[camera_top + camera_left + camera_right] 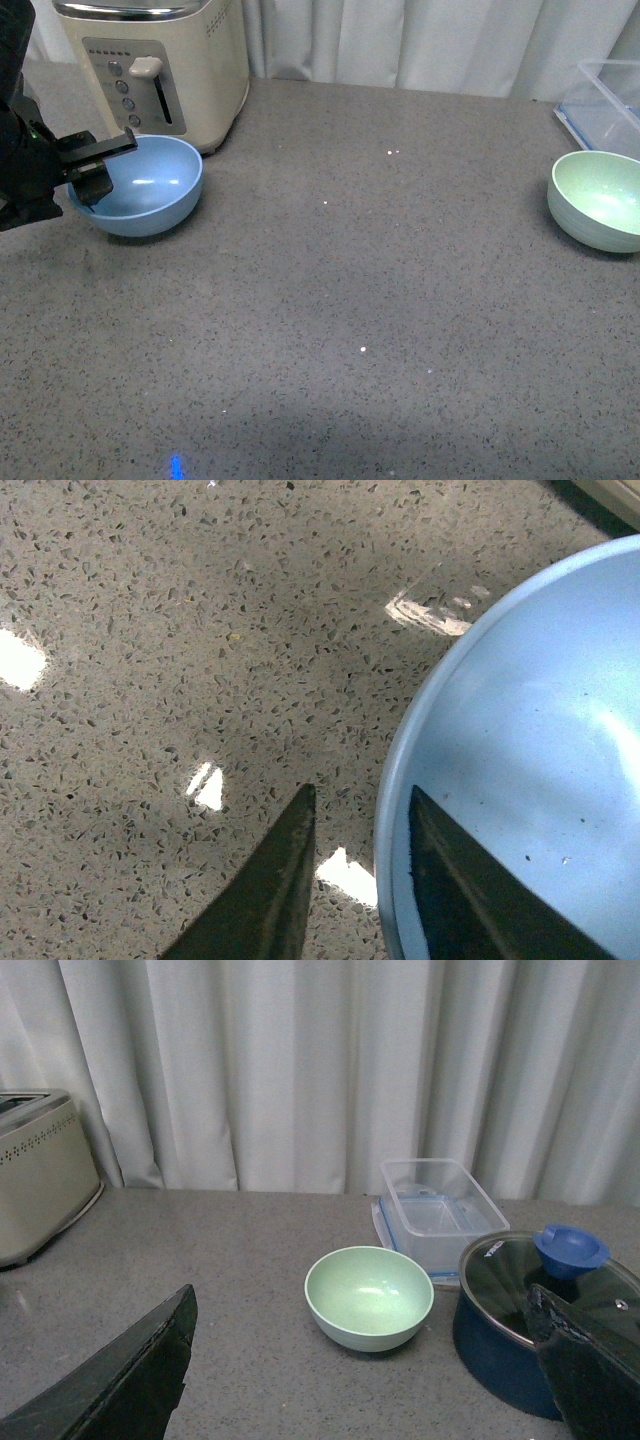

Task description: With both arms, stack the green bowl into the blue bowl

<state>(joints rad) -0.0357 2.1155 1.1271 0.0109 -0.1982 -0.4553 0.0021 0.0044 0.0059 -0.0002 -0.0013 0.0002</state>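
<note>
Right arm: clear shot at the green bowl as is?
Probably yes. The right gripper is open, facing the green bowl, only bare counter between; pot and plastic container sit beside it.

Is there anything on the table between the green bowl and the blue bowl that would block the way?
Nothing visible does. In the front view no object lies on the table between the green bowl and the blue bowl. The toaster stands behind the blue bowl, off that path.

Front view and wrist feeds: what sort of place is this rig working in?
Probably a kitchen counter, perhaps a staged one: a cream toaster stands on a speckled grey countertop, with a blue lidded pot and a clear food container nearby. A plain curtain hangs behind.
</note>
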